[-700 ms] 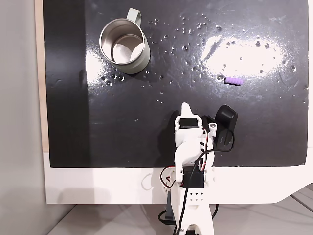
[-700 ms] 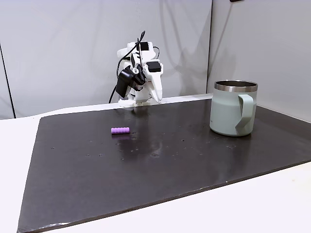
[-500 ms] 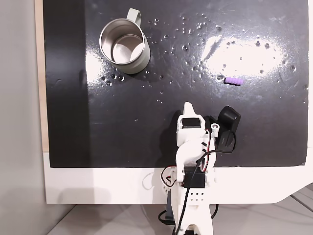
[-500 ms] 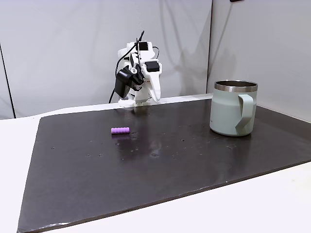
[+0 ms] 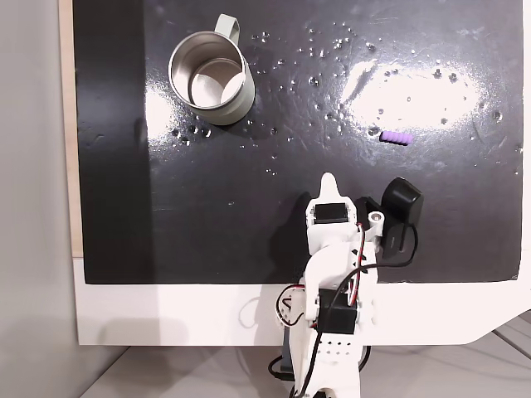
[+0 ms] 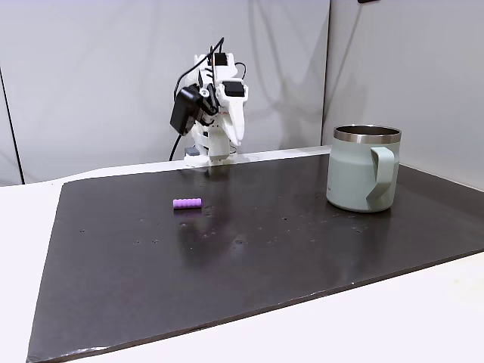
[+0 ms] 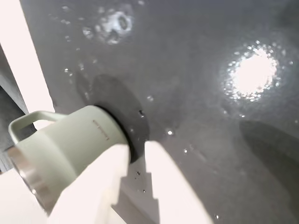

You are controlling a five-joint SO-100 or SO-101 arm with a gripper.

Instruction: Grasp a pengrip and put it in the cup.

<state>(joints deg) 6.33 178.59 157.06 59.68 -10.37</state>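
The purple ribbed pengrip (image 5: 395,137) lies on the black mat, at the right in the overhead fixed view and left of centre in the side fixed view (image 6: 187,203). The metal cup (image 5: 211,79) stands upright at the mat's far left corner, handle outward, and at the right in the side view (image 6: 363,178). My gripper (image 5: 329,179) hangs near the arm's base, well short of the pengrip and far from the cup. It is raised above the mat's back edge (image 6: 229,144). In the wrist view its white fingers (image 7: 135,148) stand nearly together with nothing between them, the cup (image 7: 65,149) behind them.
The black mat (image 5: 249,207) lies on a white table (image 5: 166,315), speckled with shiny droplets and a bright glare patch (image 5: 415,91). A black camera housing (image 5: 398,207) and wires ride beside the arm. A grey wall (image 6: 91,76) stands behind the arm.
The arm has turned a little to the right in the overhead view and lifted in the side view. The pengrip and the cup have not moved.
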